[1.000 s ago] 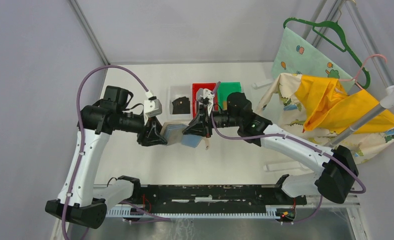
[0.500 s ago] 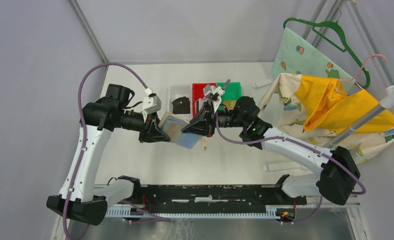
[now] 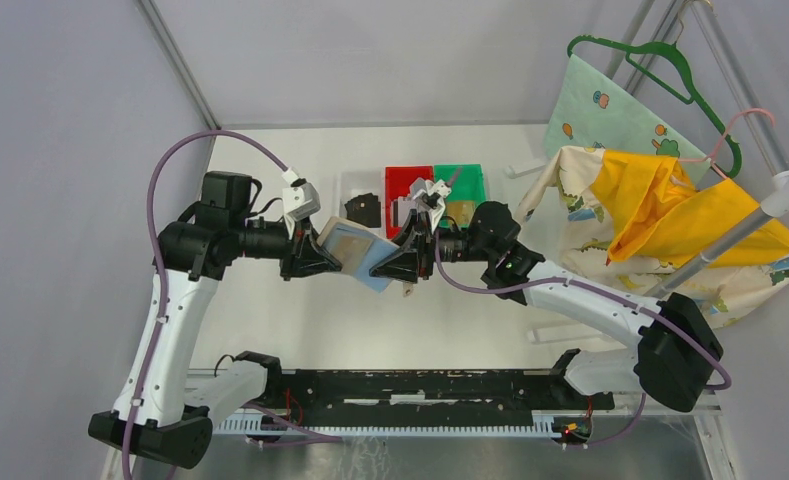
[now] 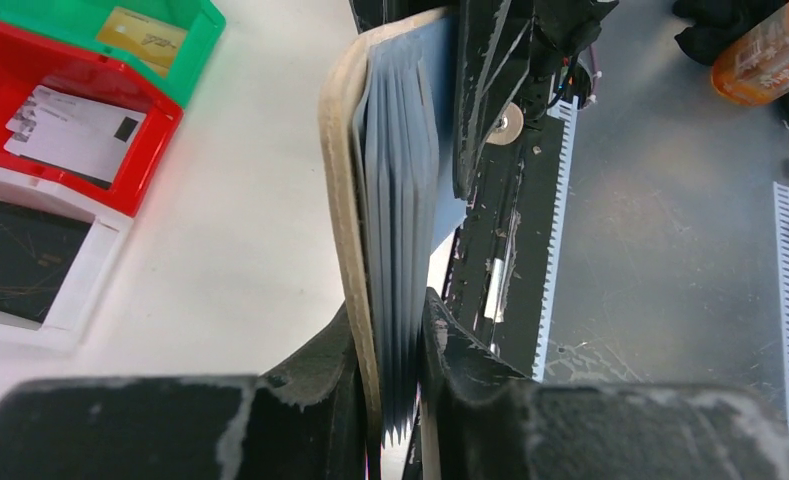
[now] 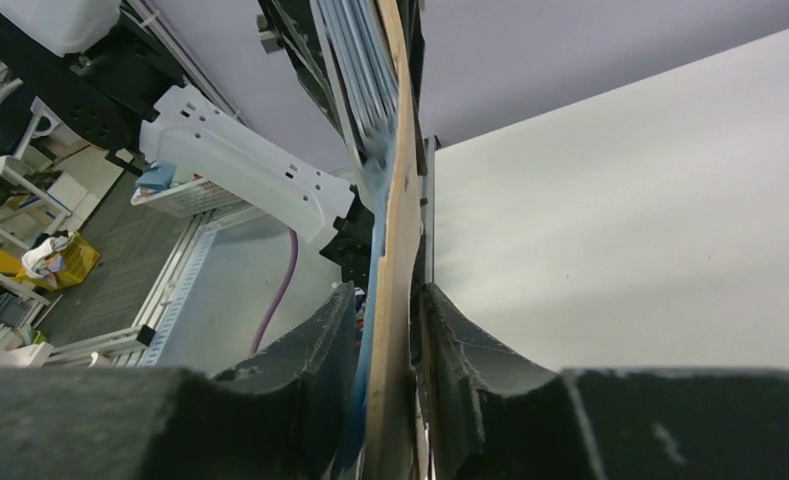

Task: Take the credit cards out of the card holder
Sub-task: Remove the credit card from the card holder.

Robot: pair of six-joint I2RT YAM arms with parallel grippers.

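1. I've got the card holder (image 3: 354, 251) held up in the air just on the near side of the red bin (image 3: 408, 172), spanned between both arms.
2. My left gripper (image 4: 395, 335) is squeezed nearly closed, pinching the beige cover and the fanned clear sleeves at the end farther from the red bin.
3. My right gripper (image 5: 390, 320) is pressed in tight on the beige cover and a bluish sleeve at the end nearer the red bin.
4. The sleeves are splayed like pages. I can't tell whether any of them has a card in it.
5. A silver-grey card (image 4: 70, 130) lies flat inside the red bin.
6. A black card (image 3: 363, 210) sits in the white bin (image 3: 345, 195), which touches the red bin's left wall.
7. A gold card (image 4: 142, 35) sits in the green bin (image 3: 460, 170), which is hard against the red bin's right wall.
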